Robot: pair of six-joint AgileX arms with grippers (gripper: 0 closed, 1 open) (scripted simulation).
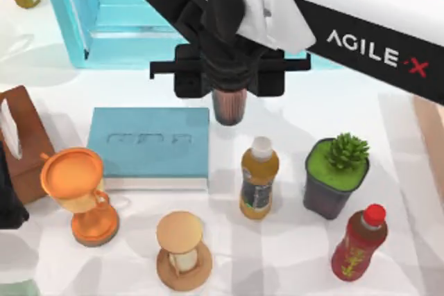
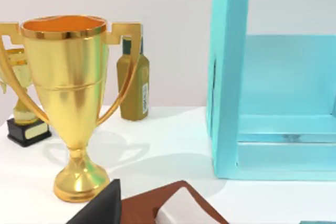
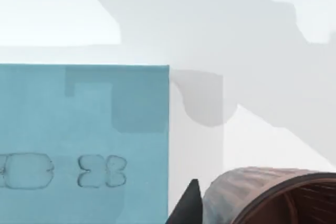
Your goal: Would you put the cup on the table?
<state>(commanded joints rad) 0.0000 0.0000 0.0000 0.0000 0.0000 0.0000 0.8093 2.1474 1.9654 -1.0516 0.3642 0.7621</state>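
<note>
The cup (image 1: 229, 106), a small dark reddish-brown ribbed tumbler, hangs under my right gripper (image 1: 229, 92), which is shut on it just past the far right corner of the teal book. The right arm reaches in from the upper right. In the right wrist view the cup (image 3: 262, 195) shows its ribbed side and dark inside beside one dark finger (image 3: 188, 211). Below it lies the white table (image 3: 252, 66), where the cup's shadow falls. My left arm (image 1: 8, 199) stays parked at the table's left edge.
Near the cup lie the teal book (image 1: 149, 145) and a yellow bottle (image 1: 259, 178). An orange goblet (image 1: 76, 192), wooden hourglass (image 1: 182, 251), potted plant (image 1: 336, 175) and red bottle (image 1: 359, 240) stand nearer the front. A teal shelf (image 1: 118, 19) is behind, a brown box (image 1: 24, 140) at left.
</note>
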